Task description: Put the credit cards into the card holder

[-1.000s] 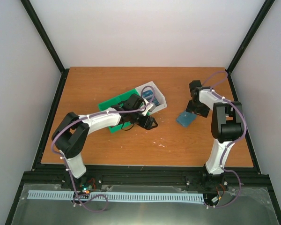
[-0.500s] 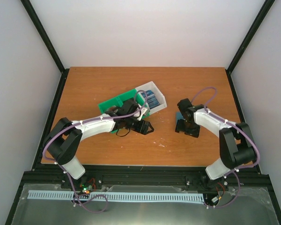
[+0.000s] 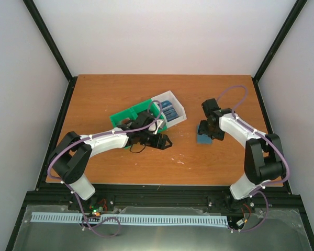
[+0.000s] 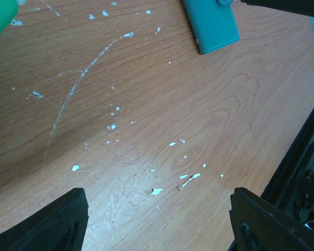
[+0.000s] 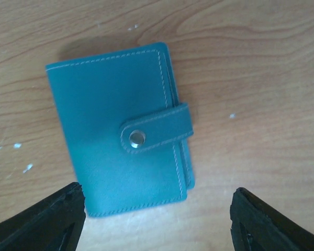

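Note:
The teal card holder (image 5: 123, 128) lies folded shut on the table, its strap snapped. It also shows in the top view (image 3: 202, 139) and at the top of the left wrist view (image 4: 212, 23). My right gripper (image 5: 157, 230) is open and empty, hovering just over the holder's far right part, and sits right behind it in the top view (image 3: 206, 129). My left gripper (image 4: 157, 230) is open and empty above bare table, in the top view (image 3: 162, 141) left of the holder. Blue-patterned credit cards (image 3: 170, 111) stand in the white bin (image 3: 179, 109). Red and dark cards are not visible.
A green bin (image 3: 126, 116) lies beside the white bin under my left forearm; its corner shows in the left wrist view (image 4: 0, 15). The wooden table (image 3: 104, 94) is scratched with white flecks. A black frame rail (image 4: 303, 157) runs along the edge.
My right arm swung in over the card holder, then drew back slightly, so the holder shows again. My left gripper shifted a little left and toward the near edge, then stayed still.

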Tool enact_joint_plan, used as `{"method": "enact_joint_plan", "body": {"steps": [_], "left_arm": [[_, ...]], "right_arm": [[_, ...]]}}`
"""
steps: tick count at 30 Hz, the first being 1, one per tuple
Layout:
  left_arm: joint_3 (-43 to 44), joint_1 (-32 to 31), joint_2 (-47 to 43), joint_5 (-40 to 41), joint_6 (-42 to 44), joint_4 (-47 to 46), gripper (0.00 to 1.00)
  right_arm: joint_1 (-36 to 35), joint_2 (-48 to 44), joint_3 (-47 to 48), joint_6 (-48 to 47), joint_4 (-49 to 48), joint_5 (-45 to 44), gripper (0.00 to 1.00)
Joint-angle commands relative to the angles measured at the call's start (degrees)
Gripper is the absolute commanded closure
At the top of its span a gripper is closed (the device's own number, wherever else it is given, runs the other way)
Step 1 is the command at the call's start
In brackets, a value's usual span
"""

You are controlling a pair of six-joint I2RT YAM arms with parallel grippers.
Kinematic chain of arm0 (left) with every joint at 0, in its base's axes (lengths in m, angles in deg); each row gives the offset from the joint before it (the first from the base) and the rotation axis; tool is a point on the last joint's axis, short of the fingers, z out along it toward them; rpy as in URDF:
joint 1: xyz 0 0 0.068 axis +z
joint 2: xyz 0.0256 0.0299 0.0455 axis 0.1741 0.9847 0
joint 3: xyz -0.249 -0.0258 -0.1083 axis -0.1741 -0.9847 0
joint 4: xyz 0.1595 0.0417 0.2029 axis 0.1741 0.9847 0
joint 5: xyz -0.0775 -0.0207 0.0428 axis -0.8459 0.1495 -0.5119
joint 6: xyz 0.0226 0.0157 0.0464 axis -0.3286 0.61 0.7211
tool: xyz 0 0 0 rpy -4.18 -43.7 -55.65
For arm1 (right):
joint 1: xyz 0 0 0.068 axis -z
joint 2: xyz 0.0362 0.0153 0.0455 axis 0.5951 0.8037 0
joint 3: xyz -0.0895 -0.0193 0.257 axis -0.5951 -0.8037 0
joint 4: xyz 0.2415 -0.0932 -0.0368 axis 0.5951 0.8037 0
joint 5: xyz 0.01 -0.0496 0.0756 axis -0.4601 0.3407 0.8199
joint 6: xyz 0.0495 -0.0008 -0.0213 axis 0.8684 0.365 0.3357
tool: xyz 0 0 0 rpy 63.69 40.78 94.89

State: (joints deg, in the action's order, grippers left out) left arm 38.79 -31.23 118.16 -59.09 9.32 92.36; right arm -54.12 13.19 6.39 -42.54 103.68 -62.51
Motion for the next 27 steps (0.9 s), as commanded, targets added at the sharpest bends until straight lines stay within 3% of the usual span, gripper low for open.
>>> {"method": "enact_joint_plan", "body": {"steps": [1,7,13,20,27], "left_arm": [[1.1,-0.2,-1.4,-0.6,-1.8,-1.4,0.25],[1.0,-0.3,-1.0,-1.3,-2.1,-1.7,0.26],[1.9,-0.3,0.1,-1.5,-1.9,-1.3,0.27],[3.5,-0.2,2.1,-1.2,-1.7,-1.3,0.28],[4.6,-0.1,3.9,-1.2,-3.7,-4.3,0.28]], "right_arm": [[3.2,3.4,0.1,-7.0,-7.0,4.0,0.25],[7.5,6.5,0.2,-11.3,-12.3,12.7,0.27],[10.4,10.9,2.3,-12.1,-11.2,11.7,0.3],[10.4,13.2,-0.2,-12.2,-11.8,18.2,0.46],[9.6,9.6,-7.2,-9.9,-14.4,25.2,0.56]]}}
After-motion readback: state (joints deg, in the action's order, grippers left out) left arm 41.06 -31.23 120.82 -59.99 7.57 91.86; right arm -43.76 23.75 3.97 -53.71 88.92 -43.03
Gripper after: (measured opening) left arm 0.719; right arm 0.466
